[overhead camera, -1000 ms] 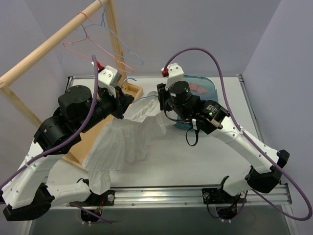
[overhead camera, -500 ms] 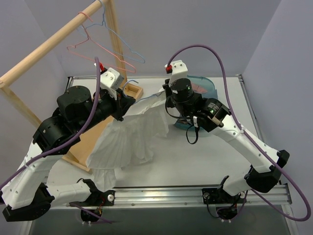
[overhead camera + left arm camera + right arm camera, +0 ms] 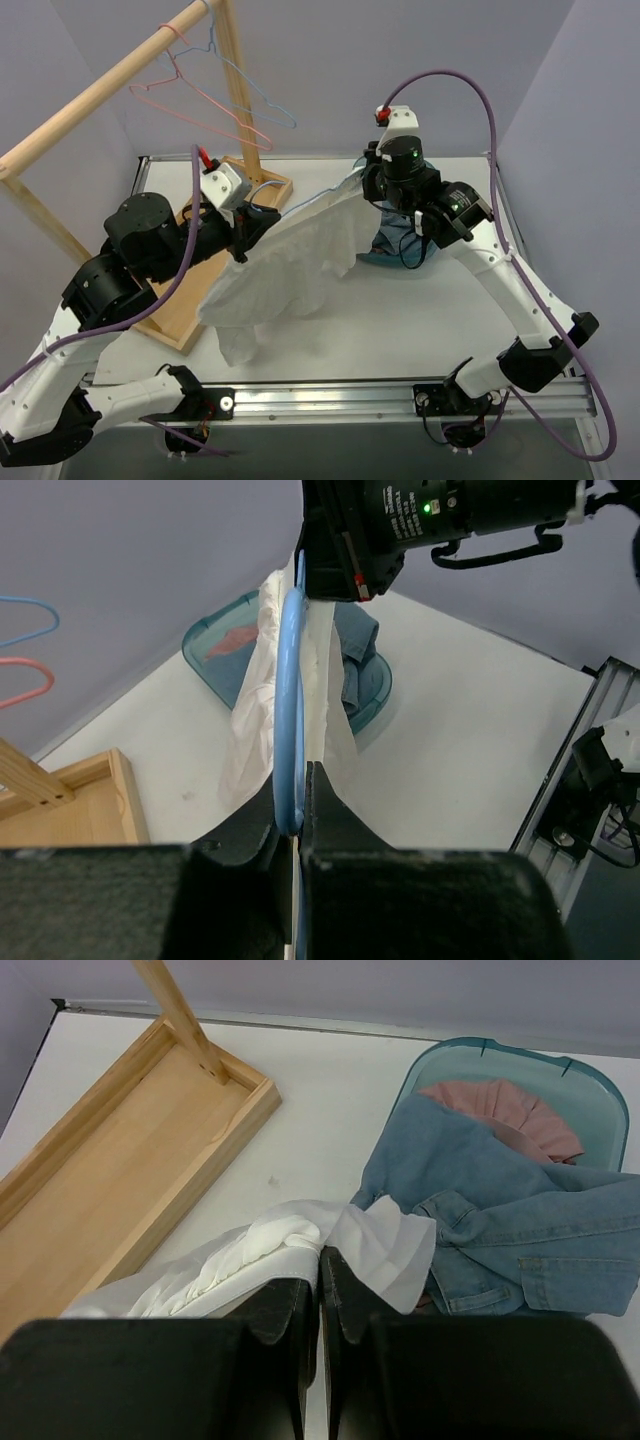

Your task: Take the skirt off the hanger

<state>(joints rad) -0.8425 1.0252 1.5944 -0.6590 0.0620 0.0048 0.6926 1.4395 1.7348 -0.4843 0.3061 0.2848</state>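
Half done at most, by the look of it.

- Saw white skirt [image 3: 290,265] strung in mid-air over table centre in top view, running from 8 o'clock up to 1 o'clock, loose hem sagging toward 7 o'clock.
- Judged it not free yet. Noted blue hanger [image 3: 289,700] lying along the waistband in left wrist view, cloth bunched right against it.
- Logged left gripper [image 3: 245,225] with fingers pressed together on the hanger's near end, at 9 o'clock of the skirt.
- Logged right gripper [image 3: 368,185] pinching the waistband at its 1 o'clock end, white folds right at the fingers in right wrist view.
- Left to do: slide the cloth off the hanger, then set it down.

Around it:
- Table [image 3: 430,320] bare at 4 o'clock.
- Wooden rack [image 3: 95,93] at 10 o'clock, with pink wire hanger [image 3: 205,100] and another on it, well apart from the skirt.
- Wooden tray [image 3: 120,1160] at 9 o'clock.
- Teal bin [image 3: 560,1065] at 2 o'clock, holding denim garment [image 3: 500,1220] and pink garment [image 3: 500,1105].
- Flagged the denim spilling over the bin edge, just beside the skirt corner. Possible snag on the pull.
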